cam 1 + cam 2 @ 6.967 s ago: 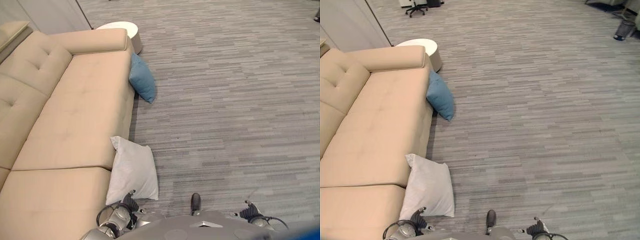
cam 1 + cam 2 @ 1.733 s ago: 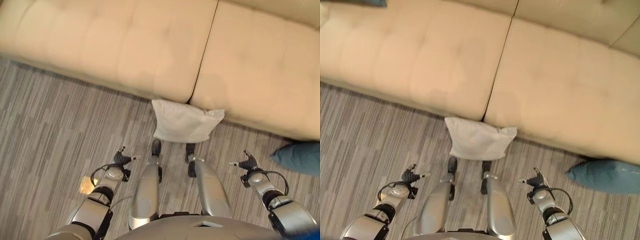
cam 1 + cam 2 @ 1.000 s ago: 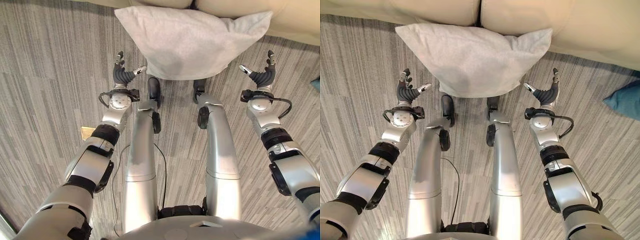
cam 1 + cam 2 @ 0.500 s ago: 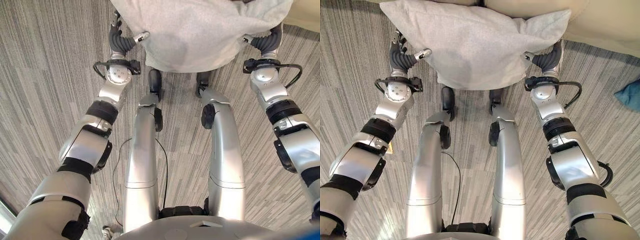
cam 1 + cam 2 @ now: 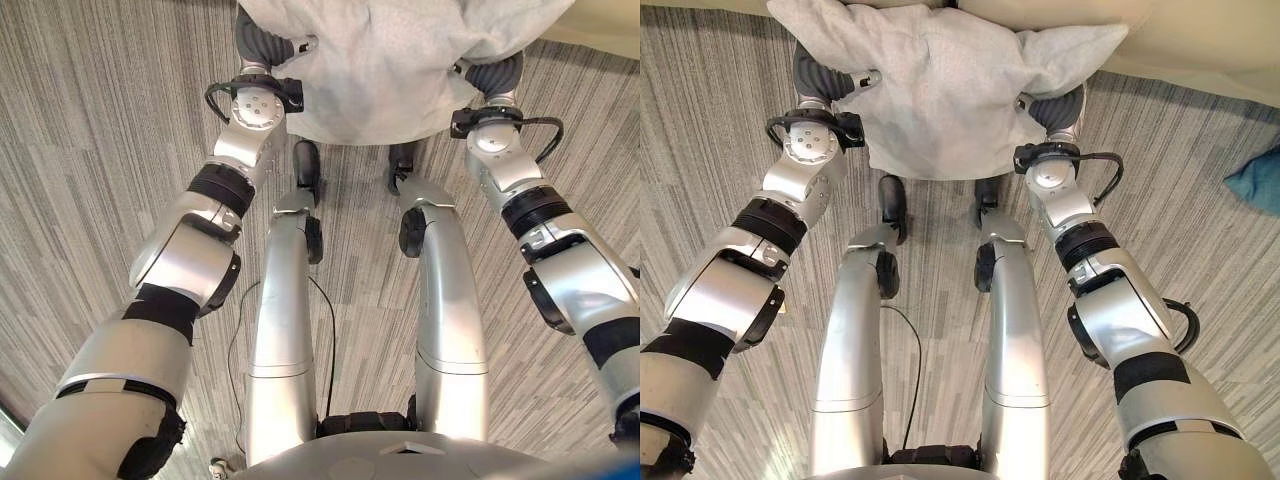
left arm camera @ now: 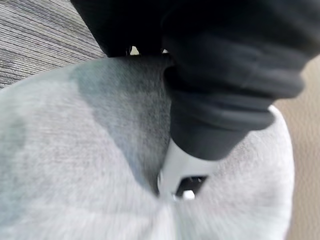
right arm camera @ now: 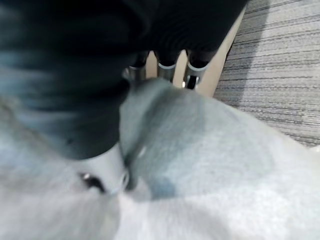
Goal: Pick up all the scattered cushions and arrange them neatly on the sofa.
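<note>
A pale grey cushion is lying on the grey striped carpet, its far edge leaning against the front of the beige sofa. The robot is bending over it, with one hand pressing in at each side. The left hand is gripping the cushion's left edge; in the left wrist view the thumb is digging into the fabric, which is bunching around it. The right hand is doing the same at the right edge, with its thumb sinking into the cloth and its fingers wrapping over the far side. Both hands are clasping the cushion between them. A blue cushion is lying on the carpet well off to the right, beside the sofa front. The step in hand appears to be the grasp on the grey cushion. The next move probably calls for lifting it clear of the floor and carrying it forward onto the sofa seat, keeping the squeeze even so the soft cloth is not slipping free.
</note>
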